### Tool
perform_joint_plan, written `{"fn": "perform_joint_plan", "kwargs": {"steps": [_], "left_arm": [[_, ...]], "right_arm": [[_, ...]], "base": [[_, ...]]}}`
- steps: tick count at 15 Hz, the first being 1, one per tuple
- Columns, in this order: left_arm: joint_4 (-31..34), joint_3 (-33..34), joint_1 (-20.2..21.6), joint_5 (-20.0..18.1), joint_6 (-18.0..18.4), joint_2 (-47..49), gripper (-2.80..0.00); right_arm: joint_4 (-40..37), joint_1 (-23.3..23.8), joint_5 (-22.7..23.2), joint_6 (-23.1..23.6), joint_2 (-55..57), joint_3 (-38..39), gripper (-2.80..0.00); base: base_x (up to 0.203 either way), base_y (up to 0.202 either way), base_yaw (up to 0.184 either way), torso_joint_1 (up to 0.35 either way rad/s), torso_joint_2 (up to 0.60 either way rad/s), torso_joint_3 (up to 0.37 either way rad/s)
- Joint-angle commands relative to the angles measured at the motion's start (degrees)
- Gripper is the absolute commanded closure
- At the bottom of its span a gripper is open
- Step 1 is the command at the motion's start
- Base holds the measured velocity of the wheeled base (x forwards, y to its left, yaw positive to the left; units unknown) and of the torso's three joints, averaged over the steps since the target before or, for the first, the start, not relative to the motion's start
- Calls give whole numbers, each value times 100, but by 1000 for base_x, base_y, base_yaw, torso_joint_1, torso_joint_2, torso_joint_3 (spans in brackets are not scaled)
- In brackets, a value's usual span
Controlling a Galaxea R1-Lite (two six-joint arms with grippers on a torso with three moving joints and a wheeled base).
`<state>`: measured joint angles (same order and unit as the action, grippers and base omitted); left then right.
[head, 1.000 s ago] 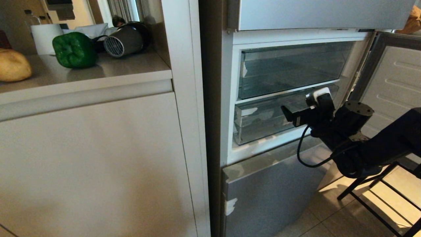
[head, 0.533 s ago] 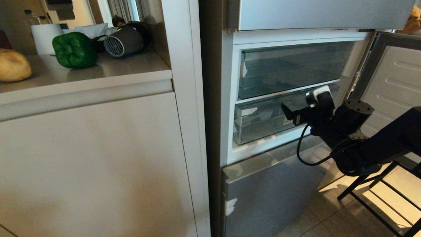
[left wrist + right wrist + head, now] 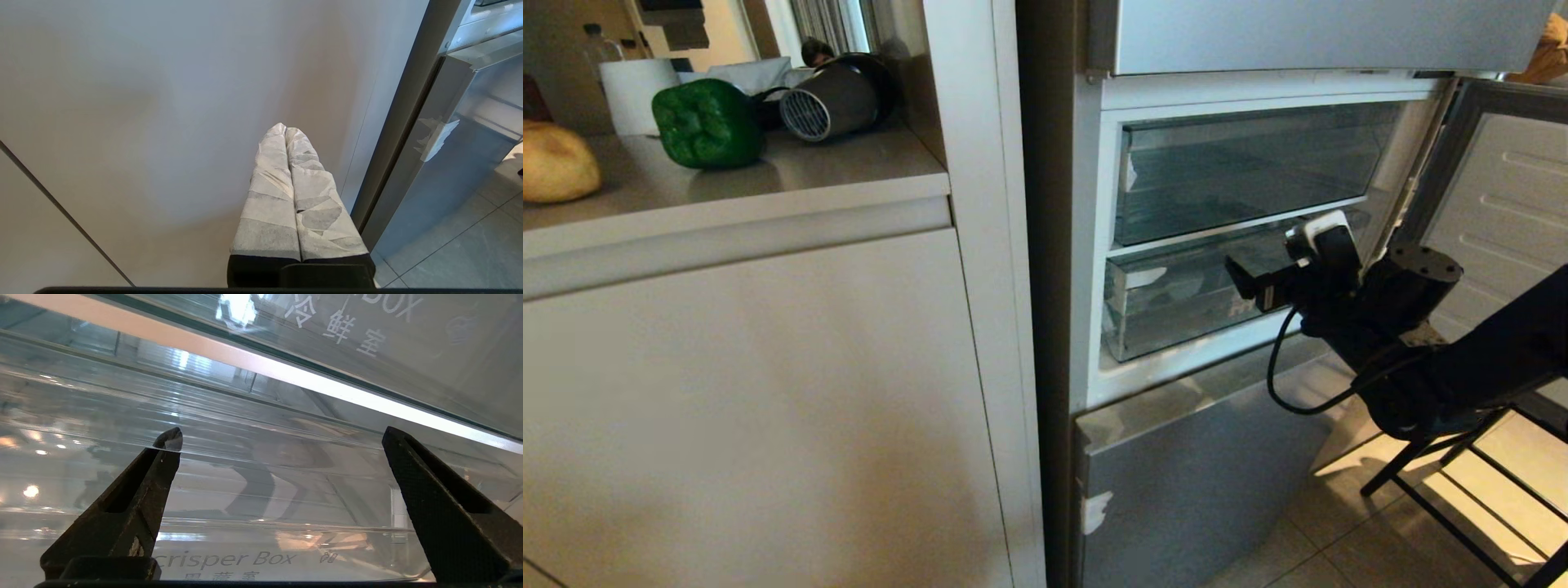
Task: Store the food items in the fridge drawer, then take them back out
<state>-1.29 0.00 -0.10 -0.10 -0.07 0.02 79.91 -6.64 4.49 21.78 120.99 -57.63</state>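
Note:
A dark-green bell pepper [image 3: 707,122] and a tan potato [image 3: 556,167] lie on the grey counter [image 3: 849,175], left of the fridge. The fridge stands open, showing two clear bins. The lower one is the fridge drawer [image 3: 1168,306], marked "crisper Box" on its front [image 3: 261,522]. My right gripper [image 3: 1254,282] hovers level at that front, open wide [image 3: 282,437] with nothing between its black fingers [image 3: 429,490]. One fingertip shows through the drawer's clear upper lip. My left gripper [image 3: 284,130] is shut and empty, its white-wrapped fingers facing the cabinet panel.
A grey hair dryer [image 3: 837,98] and a white paper roll [image 3: 637,90] sit behind the pepper. The open fridge door [image 3: 1494,204] stands right of my right arm. A black metal frame [image 3: 1462,490] stands on the tiled floor. A shut silver drawer front [image 3: 1192,482] lies below.
My right gripper has crept slightly to the right in front of the lower drawer. Nothing else has moved.

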Motion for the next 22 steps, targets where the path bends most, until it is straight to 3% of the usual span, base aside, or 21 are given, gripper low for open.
{"fn": "perform_joint_plan", "kwargs": {"steps": [1, 18, 22], "left_arm": [[-3, 62, 1, 1, -1, -2, 0], [-3, 62, 1, 1, -1, -2, 0], [-3, 62, 1, 1, -1, -2, 0]], "right_arm": [[69, -11, 8, 54, -299, 238, -280], [710, -47, 17, 238, -2703, 3559, -280], [235, -11, -40, 108, -2865, 3063, -280]], "base": [[0, 0, 0, 0, 0, 0], [0, 0, 0, 0, 0, 0], [0, 0, 0, 0, 0, 0]]}}
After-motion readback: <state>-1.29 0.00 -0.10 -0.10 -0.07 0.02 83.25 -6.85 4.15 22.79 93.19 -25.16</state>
